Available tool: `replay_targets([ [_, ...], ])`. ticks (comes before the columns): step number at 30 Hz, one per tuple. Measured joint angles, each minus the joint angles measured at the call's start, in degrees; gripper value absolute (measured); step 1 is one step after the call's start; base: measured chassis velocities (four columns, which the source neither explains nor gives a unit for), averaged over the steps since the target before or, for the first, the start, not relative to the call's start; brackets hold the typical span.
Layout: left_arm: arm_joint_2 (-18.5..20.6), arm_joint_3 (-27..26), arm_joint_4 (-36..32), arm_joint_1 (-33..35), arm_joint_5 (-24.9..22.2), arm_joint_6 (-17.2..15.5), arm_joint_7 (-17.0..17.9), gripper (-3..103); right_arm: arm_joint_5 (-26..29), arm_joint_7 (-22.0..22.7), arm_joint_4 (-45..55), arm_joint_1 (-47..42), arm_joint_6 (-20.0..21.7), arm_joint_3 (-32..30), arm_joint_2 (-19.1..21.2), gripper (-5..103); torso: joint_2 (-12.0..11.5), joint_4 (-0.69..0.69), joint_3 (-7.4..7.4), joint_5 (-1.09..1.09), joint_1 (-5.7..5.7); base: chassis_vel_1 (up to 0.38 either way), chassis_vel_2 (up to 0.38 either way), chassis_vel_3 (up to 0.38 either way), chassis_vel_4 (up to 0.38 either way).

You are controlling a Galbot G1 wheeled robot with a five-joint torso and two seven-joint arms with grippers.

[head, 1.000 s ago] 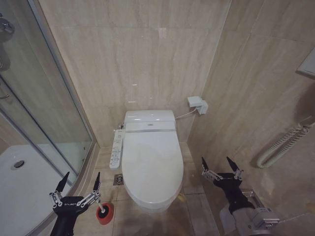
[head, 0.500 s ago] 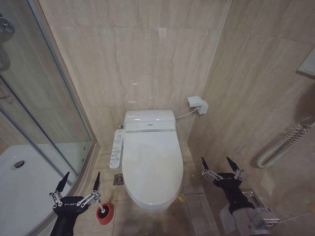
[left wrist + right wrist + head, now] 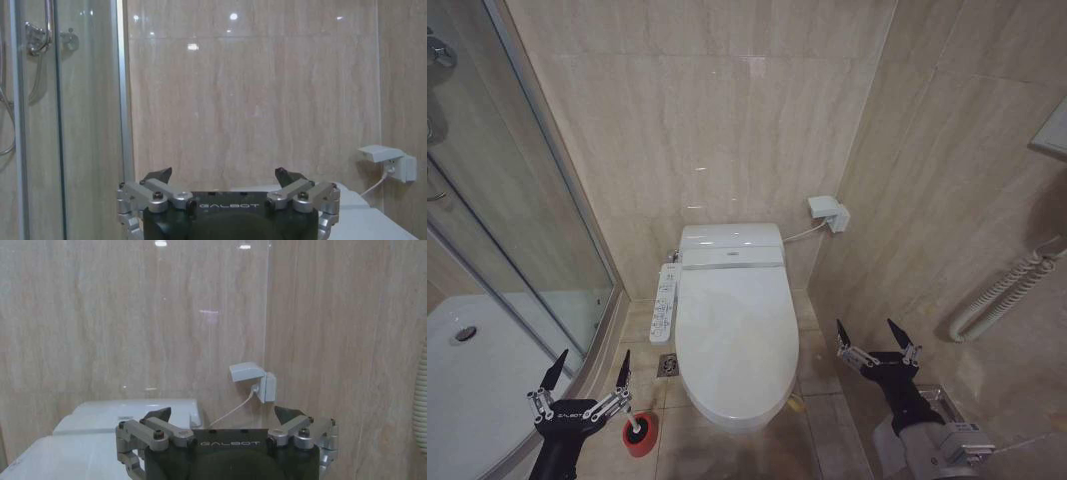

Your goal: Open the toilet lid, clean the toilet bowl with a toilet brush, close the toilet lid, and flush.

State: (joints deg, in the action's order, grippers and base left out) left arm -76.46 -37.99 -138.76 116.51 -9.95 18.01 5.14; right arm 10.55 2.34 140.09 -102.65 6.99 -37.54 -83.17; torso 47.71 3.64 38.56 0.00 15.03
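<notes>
- Beige marble-look tiles covered the walls and floor of the small bathroom, and a glass shower enclosure (image 3: 517,200) with a white shower tray (image 3: 467,370) stood at the far left.
- Low on the left, the left claw (image 3: 587,372) hung in the air beside the shower's curved edge, its two black fingers spread wide and gripping nothing.
- Just to the right of that claw, the toilet brush (image 3: 634,428) stood on the floor in its red holder (image 3: 640,436), with the dark head showing and the pale handle rising toward the claw.
- A white control panel (image 3: 663,303) ran along the toilet's left side.
- At the middle, the toilet lid (image 3: 735,340) lay shut over the toilet bowl, which was hidden beneath it; the white tank unit (image 3: 730,244) sat against the back wall.
- A white wall socket (image 3: 829,212) with a cable was fixed to the right of the tank.
- Right of the toilet, the right claw (image 3: 874,342) was held clear of the lid, fingers wide apart and empty.
- A white ribbed hose (image 3: 1002,290) hung on the right wall.
</notes>
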Motion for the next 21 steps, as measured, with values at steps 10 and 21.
replay_targets([
  [10,0.00,0.00,0.00,-0.02,0.00,-0.06,0.00,100,0.00,0.00,0.00,0.00,0.00,0.00,0.00,100,0.00,0.00,0.00,0.00,0.00,0.000,0.000,0.000,0.000],
  [21,-1.80,-0.06,-1.58,-4.00,-1.68,-12.56,-1.59,100,0.00,0.00,0.01,0.00,0.00,0.00,0.00,100,0.00,0.00,0.00,0.00,0.00,0.000,0.000,0.000,0.000],
])
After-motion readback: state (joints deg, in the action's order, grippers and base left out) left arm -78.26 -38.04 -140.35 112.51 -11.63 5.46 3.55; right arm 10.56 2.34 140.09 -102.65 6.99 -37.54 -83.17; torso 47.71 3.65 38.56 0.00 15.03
